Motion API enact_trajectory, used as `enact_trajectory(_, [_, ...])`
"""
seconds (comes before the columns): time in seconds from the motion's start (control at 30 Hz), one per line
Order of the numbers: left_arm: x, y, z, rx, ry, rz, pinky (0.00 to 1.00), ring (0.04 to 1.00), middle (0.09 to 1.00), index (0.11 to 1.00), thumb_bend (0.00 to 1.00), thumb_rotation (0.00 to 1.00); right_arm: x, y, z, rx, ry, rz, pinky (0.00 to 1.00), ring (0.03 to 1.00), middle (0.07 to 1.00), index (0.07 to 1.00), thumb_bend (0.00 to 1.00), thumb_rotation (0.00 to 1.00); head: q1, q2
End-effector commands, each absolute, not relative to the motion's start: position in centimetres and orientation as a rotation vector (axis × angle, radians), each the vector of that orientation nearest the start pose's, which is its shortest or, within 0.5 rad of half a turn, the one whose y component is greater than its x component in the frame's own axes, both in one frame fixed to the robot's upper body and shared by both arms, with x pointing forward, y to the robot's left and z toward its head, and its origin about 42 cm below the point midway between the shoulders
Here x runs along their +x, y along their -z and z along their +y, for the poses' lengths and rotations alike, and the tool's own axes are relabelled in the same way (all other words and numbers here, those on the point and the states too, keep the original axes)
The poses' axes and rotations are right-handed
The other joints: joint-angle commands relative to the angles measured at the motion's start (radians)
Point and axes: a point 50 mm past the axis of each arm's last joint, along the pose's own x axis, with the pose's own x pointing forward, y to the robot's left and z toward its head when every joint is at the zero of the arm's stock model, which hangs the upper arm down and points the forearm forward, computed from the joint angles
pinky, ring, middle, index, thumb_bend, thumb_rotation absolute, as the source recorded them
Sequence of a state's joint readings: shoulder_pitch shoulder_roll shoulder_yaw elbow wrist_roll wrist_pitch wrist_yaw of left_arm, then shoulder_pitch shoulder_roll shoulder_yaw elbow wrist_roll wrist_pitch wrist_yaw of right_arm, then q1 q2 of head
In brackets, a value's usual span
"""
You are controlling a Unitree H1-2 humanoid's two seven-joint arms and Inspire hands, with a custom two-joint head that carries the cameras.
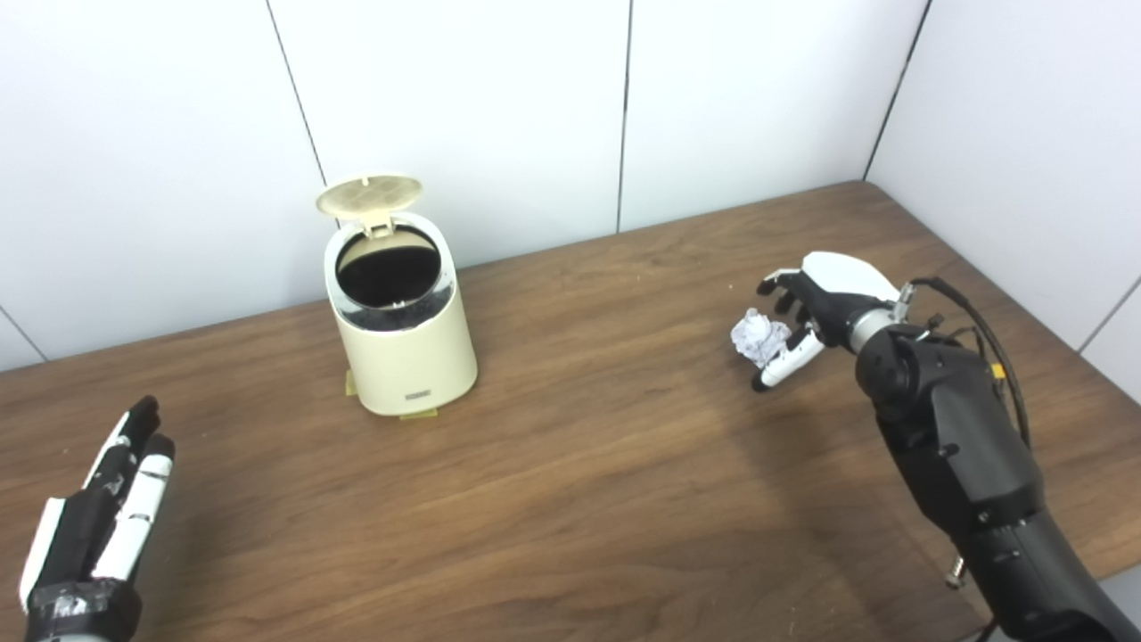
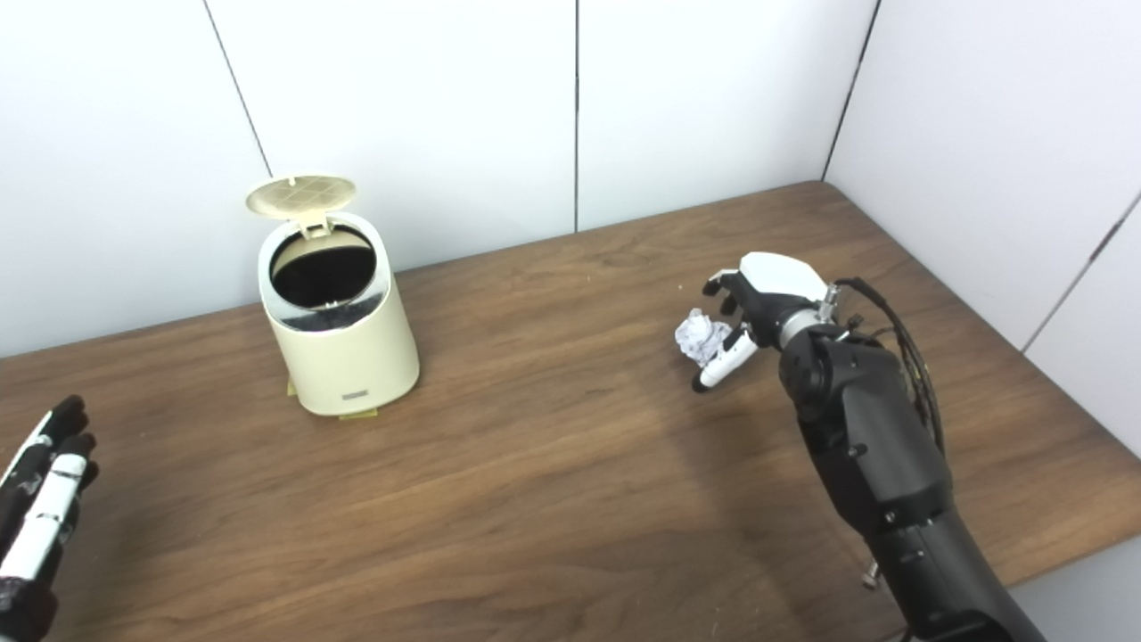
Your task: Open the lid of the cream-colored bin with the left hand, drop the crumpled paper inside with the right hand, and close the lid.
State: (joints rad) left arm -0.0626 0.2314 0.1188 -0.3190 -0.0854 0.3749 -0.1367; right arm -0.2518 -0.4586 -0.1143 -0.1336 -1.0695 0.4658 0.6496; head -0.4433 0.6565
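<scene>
The cream-colored bin (image 1: 403,348) stands at the back left of the table with its round lid (image 1: 369,195) tipped up and back, showing a dark inside. A white crumpled paper (image 1: 756,335) lies on the table at the right. My right hand (image 1: 816,308) is right beside it, with fingers curled above the paper and the thumb (image 1: 786,361) stretched along its near side; the fingers are not closed on it. Low at the table's front left, far from the bin, my left hand (image 1: 102,513) is open with fingers straight and holds nothing.
The wooden table (image 1: 579,464) ends at white wall panels behind and to the right; its right edge runs close to my right arm (image 1: 954,446). A wide stretch of bare wood lies between the bin and the paper.
</scene>
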Motion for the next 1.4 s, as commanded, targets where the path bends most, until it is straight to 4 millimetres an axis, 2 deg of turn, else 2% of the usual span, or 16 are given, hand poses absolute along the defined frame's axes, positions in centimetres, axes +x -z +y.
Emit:
enact_trajectory(0.0, [29.9,-20.9,29.3,0.160,0.066,-0.087,1.00,1.000,0.992,1.000,0.29,0.67,34.8,-23.6,-38.1,-1.293,0.136,0.422,0.58,0.717,0.771,0.835,0.95,0.20,0.001,0.003])
enact_trajectory(0.07, [29.9,-21.0,29.4,0.162,0.068,-0.084,1.00,1.000,0.993,1.000,0.29,0.66,34.7,-23.3,-37.7,-1.282,0.134,0.421,0.55,0.699,0.767,0.839,0.93,0.19,0.002,0.008])
enact_trajectory(0.13, [29.9,-21.2,29.5,0.165,0.070,-0.084,1.00,1.000,0.999,1.000,0.30,0.68,34.6,-23.1,-37.5,-1.265,0.140,0.413,0.36,0.469,0.572,0.825,0.89,0.13,-0.001,0.012])
enact_trajectory(0.27, [29.8,-21.5,29.7,0.159,0.072,-0.090,1.00,1.000,1.000,1.000,0.29,0.70,34.4,-22.6,-37.2,-1.236,0.139,0.391,0.21,0.290,0.404,0.811,0.87,0.05,0.000,0.011])
enact_trajectory(0.3, [29.8,-21.5,29.8,0.160,0.071,-0.093,1.00,1.000,1.000,1.000,0.29,0.70,34.4,-22.6,-37.1,-1.235,0.135,0.387,0.24,0.333,0.440,0.809,0.88,0.05,0.001,0.011])
enact_trajectory(0.33, [29.8,-21.6,29.8,0.159,0.072,-0.094,1.00,1.000,1.000,1.000,0.29,0.70,34.4,-22.5,-37.0,-1.233,0.135,0.383,0.39,0.520,0.600,0.806,0.87,0.06,0.000,0.010])
enact_trajectory(0.37, [29.8,-21.7,29.7,0.157,0.072,-0.095,1.00,1.000,1.000,1.000,0.29,0.70,34.3,-22.4,-36.9,-1.230,0.134,0.379,0.46,0.588,0.655,0.801,0.87,0.06,-0.001,0.010])
enact_trajectory(0.5, [29.8,-21.7,29.4,0.143,0.067,-0.092,1.00,1.000,1.000,1.000,0.29,0.67,34.2,-22.3,-36.6,-1.219,0.131,0.366,0.62,0.707,0.750,0.773,0.85,0.08,0.024,-0.010])
enact_trajectory(0.53, [29.7,-21.6,29.3,0.149,0.063,-0.088,1.00,1.000,1.000,1.000,0.28,0.65,34.1,-22.4,-36.3,-1.214,0.130,0.350,0.54,0.623,0.677,0.746,0.85,0.11,0.031,-0.012])
enact_trajectory(0.6, [29.8,-21.5,29.1,0.157,0.058,-0.086,1.00,1.000,0.996,1.000,0.29,0.64,34.0,-22.5,-36.0,-1.207,0.136,0.317,0.52,0.576,0.633,0.685,0.84,0.12,0.041,-0.011])
enact_trajectory(0.63, [29.8,-21.4,29.0,0.166,0.060,-0.085,1.00,1.000,0.994,1.000,0.29,0.64,33.9,-22.5,-36.0,-1.204,0.143,0.294,0.51,0.548,0.604,0.590,0.68,0.13,0.048,-0.013])
enact_trajectory(0.67, [29.8,-21.3,29.0,0.171,0.061,-0.084,1.00,1.000,0.995,1.000,0.28,0.65,33.9,-22.5,-35.9,-1.203,0.148,0.278,0.50,0.516,0.537,0.530,0.59,0.05,0.050,-0.014])
enact_trajectory(0.73, [30.0,-21.3,28.9,0.173,0.070,-0.083,1.00,1.000,0.994,1.000,0.28,0.66,33.8,-22.4,-35.8,-1.204,0.162,0.241,0.44,0.464,0.495,0.497,0.54,0.01,0.049,-0.012])
enact_trajectory(0.97, [30.4,-21.4,29.1,0.162,0.078,-0.106,1.00,1.000,0.991,1.000,0.27,0.58,33.7,-22.4,-35.4,-1.187,0.187,0.191,0.35,0.379,0.483,0.527,0.52,0.00,0.035,-0.008])
enact_trajectory(1.17, [30.0,-21.4,29.2,0.160,0.072,-0.094,1.00,1.000,1.000,1.000,0.29,0.60,33.8,-22.3,-34.9,-1.200,0.174,0.170,0.43,0.394,0.481,0.504,0.52,0.00,0.034,-0.009])
enact_trajectory(1.37, [30.0,-21.5,29.1,0.157,0.075,-0.102,1.00,1.000,1.000,1.000,0.28,0.63,34.0,-22.5,-35.1,-1.173,0.176,0.168,0.34,0.367,0.478,0.546,0.51,0.00,0.044,-0.011])
